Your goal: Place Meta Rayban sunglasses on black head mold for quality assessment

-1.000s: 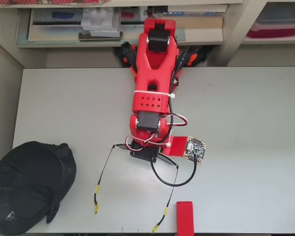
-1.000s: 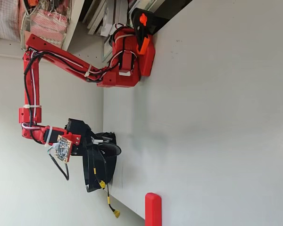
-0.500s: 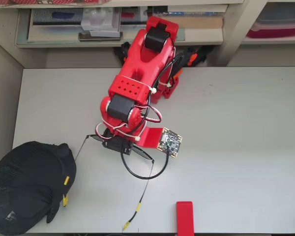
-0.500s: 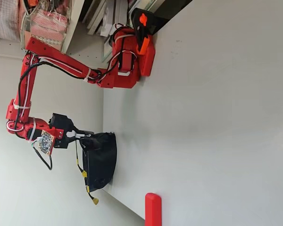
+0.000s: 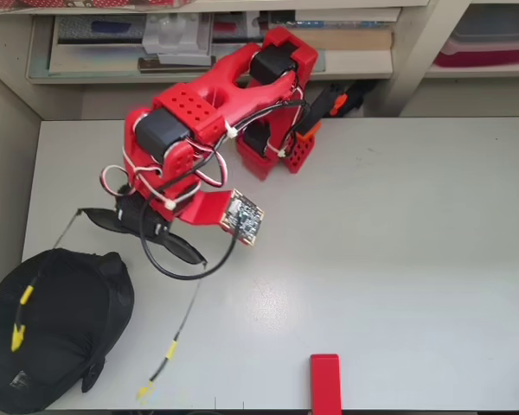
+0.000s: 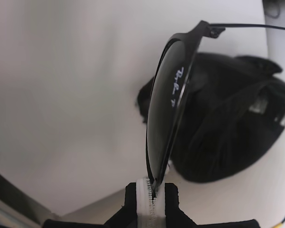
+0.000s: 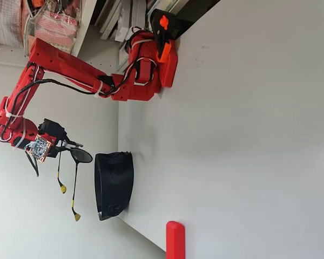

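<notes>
- The arm is built of bright red plastic shells with blocky, angular links.
- Black motors sit in the joints, one showing at the top of the base.
- One flat red face carries two rows of small round holes.
- White zip ties bind thin black, red and white cables along the links.
- A bare green circuit board hangs from a red bracket near the wrist, with a black cable looping beneath it.
- The hand is black with a white toothed lining.

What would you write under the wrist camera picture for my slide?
Gripper pinching the sunglasses by the nose bridge, above the black head mold.
</notes>
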Controlling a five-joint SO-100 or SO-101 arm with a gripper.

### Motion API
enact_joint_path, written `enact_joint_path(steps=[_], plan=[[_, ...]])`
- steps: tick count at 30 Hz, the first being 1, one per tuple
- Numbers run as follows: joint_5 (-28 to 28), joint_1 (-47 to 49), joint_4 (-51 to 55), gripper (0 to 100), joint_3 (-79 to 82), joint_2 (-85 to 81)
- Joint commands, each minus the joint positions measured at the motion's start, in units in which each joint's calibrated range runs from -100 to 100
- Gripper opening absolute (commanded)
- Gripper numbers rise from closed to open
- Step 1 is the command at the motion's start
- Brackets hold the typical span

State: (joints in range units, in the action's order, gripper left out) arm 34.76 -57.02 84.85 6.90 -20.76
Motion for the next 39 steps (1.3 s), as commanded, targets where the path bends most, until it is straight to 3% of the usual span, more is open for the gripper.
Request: enact_joint_path(steps=[1, 9, 27, 39], plan=[[0.3, -6.5, 4.0, 0, -3.1, -9.0], [0.6, -9.9, 6.5, 0, 9.6, -23.8], [-0.1, -12.5, -2.8, 0, 30.3, -24.1], [-5.6, -11.7, -3.2, 0, 32.7, -24.1]])
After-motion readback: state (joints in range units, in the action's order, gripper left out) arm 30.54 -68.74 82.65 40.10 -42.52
